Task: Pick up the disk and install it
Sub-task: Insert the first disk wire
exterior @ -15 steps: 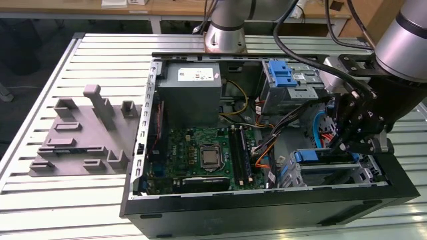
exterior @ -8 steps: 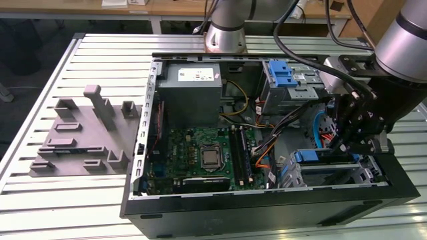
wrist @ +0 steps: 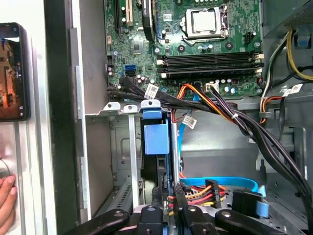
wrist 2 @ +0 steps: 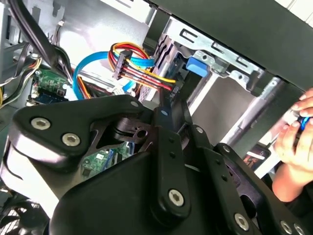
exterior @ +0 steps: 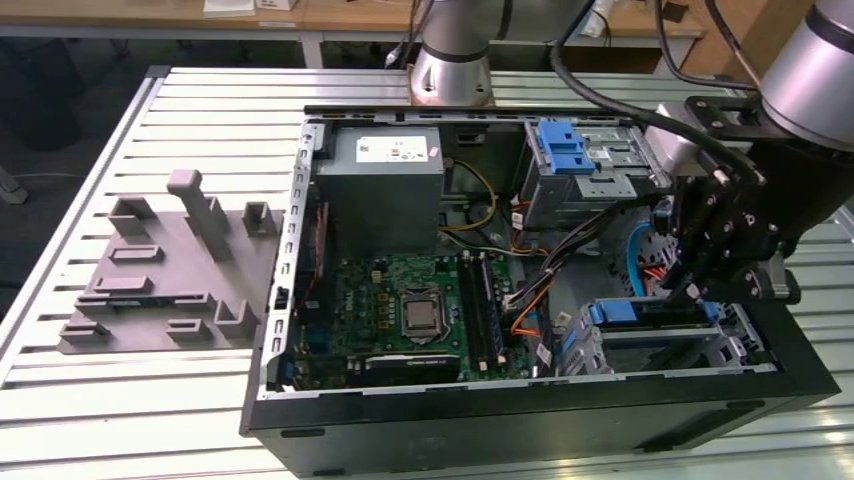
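Observation:
The disk (exterior: 650, 313) stands on edge in the lower drive bay at the case's front corner, on the exterior view's right. Its blue carrier bracket (wrist: 156, 138) shows between the bay's metal rails in the first wrist view. My gripper (exterior: 683, 292) reaches down into the case right over it. In the first wrist view its two slim black fingers (wrist: 178, 198) flank the disk's near edge, and the gripper (wrist: 167, 197) looks shut on it. The second wrist view has the gripper's black linkage (wrist 2: 146, 161) in front of the blue bracket (wrist 2: 198, 65).
Orange, red and blue cables (wrist: 215, 188) run close beside the bay. The motherboard (exterior: 414, 310), grey power supply (exterior: 380, 170) and upper bay with a blue latch (exterior: 567, 150) surround it. A person's hand (wrist 2: 293, 147) is outside the case wall. A grey fixture (exterior: 167, 265) lies on the table.

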